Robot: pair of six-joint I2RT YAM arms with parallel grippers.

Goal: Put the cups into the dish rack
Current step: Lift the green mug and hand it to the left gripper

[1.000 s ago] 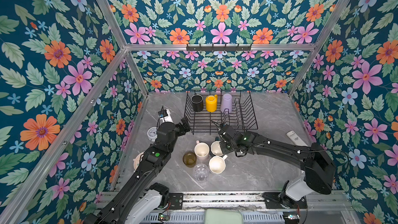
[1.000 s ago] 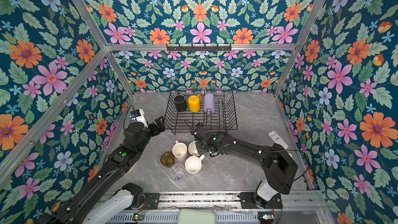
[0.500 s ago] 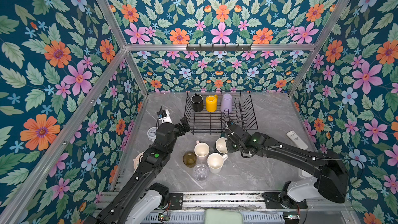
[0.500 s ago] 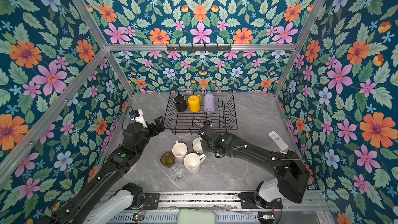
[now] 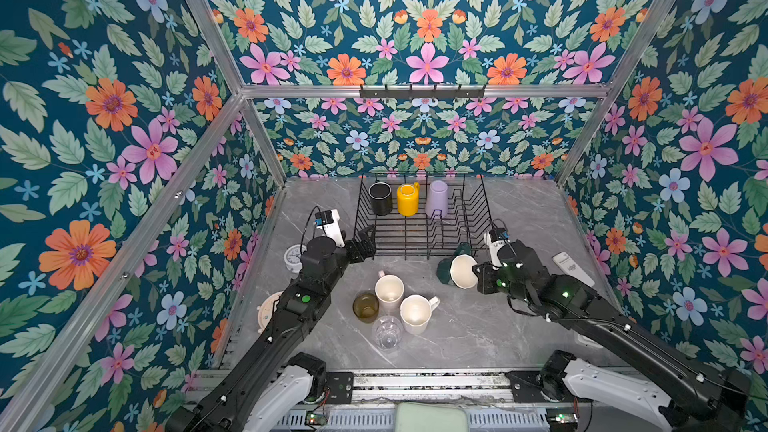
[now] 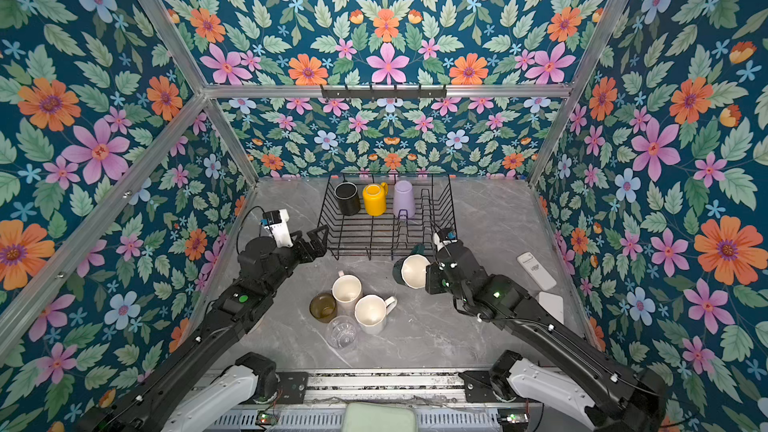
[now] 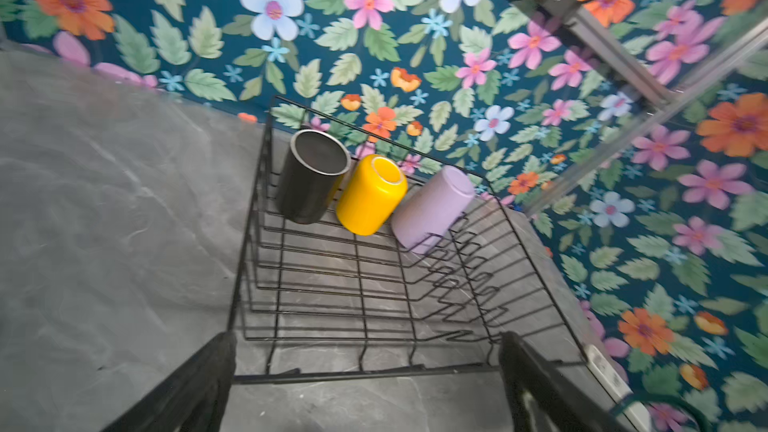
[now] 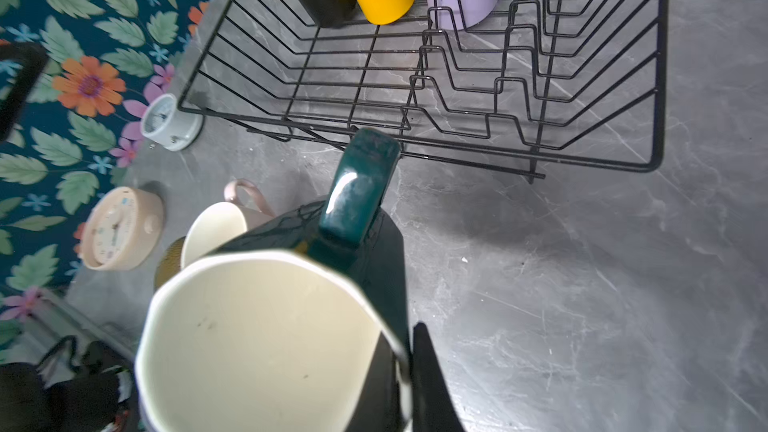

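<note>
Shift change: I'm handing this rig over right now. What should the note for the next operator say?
Left gripper: open and empty, by the dish rack's near left corner.
Right gripper: shut on the dark green mug, which is tipped in front of the rack's near edge, not in it.
Done: the black mug, yellow mug and lilac tumbler sit along the rack's far end.
Left: the dark green mug, then four on the table: pale pink mug, white mug, amber glass, clear glass.
</note>
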